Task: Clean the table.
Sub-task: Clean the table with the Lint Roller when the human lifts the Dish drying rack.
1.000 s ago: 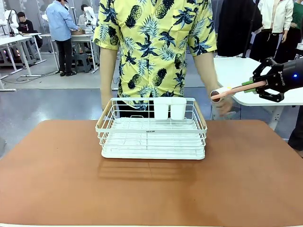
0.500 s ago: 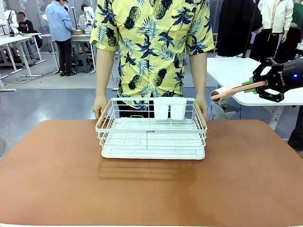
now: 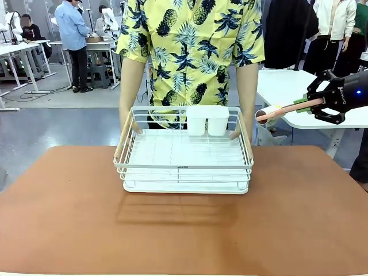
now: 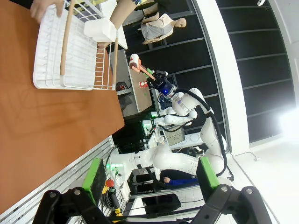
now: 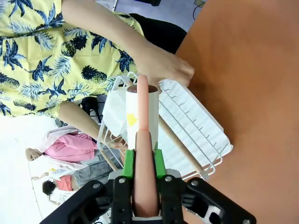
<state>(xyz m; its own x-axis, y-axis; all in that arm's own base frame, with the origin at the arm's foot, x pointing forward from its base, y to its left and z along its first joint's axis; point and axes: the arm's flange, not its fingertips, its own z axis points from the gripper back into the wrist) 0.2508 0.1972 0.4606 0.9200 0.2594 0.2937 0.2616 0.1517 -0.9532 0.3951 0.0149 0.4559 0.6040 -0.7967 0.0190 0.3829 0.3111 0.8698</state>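
Observation:
The reddish-brown table [image 3: 69,230] carries a white wire rack [image 3: 183,167] at its far middle. A person in a yellow print shirt grips both of the rack's sides, one hand [image 3: 131,127] on each, with its far side raised. At the right, above the table's far edge, my right gripper [image 3: 313,103] is shut on the pink handle of a roller [image 3: 267,114] with a white roll. In the right wrist view the roller [image 5: 142,112] runs straight out of the gripper [image 5: 142,163] toward the rack [image 5: 196,126]. My left gripper [image 4: 151,173] is open and holds nothing, off the table's [image 4: 46,126] edge.
Two white cups [image 3: 207,119] hang at the rack's far rim. A white-topped table [image 3: 287,86] stands behind at the right. Other people stand farther back. The near half of the brown top is bare.
The person's hands went from hanging beside the rack to gripping its sides, and its far side has come up. My right gripper and the roller have stayed put.

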